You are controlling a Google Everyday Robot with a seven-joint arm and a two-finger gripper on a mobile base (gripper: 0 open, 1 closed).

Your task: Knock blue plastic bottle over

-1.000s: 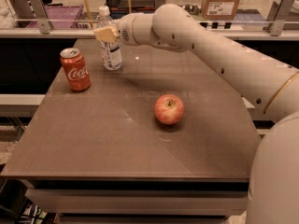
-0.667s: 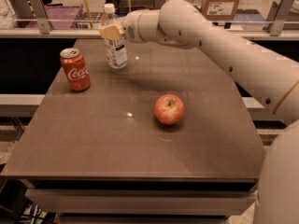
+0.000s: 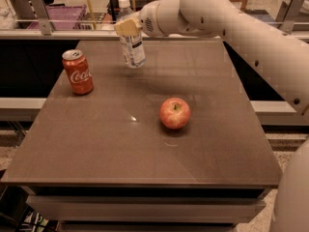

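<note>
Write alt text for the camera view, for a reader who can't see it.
The robot's pale hand is against the upper part of a clear bluish plastic water bottle with a white cap, which leans slightly at the far side of a brown table. A red Coca-Cola can stands at picture-left and a red apple lies nearer the camera.

Robot lab: arm (image 3: 231, 18), pincer (image 3: 128, 27) over table's (image 3: 145, 149) far edge; crate (image 3: 65, 16) behind

Arm (image 3: 241, 30) outstretched, end effector (image 3: 128, 27) far forward
</note>
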